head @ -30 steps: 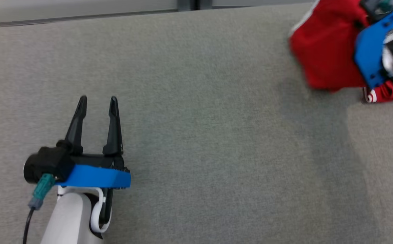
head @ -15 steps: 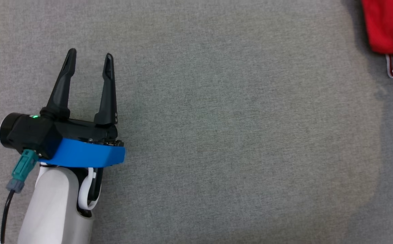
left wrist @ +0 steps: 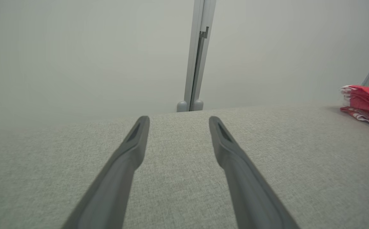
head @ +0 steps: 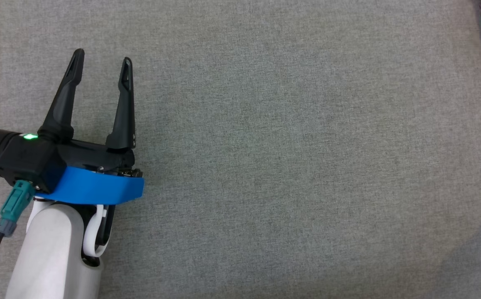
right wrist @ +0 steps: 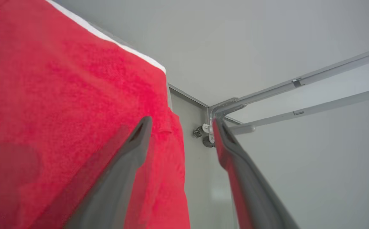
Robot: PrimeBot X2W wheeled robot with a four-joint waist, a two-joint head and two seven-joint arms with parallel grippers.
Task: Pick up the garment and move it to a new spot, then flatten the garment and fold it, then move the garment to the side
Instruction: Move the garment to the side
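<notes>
Just past right gripper point(right wrist: 181, 121) fingers: garment point(right wrist: 60, 105) just let go, fingers now spread. Meanwhile left gripper point(head: 102, 57) fingers spread, idle. Side placement looks done.

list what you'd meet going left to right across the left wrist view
dark finger → grey wall post → other dark finger → red garment at the far right edge
</notes>
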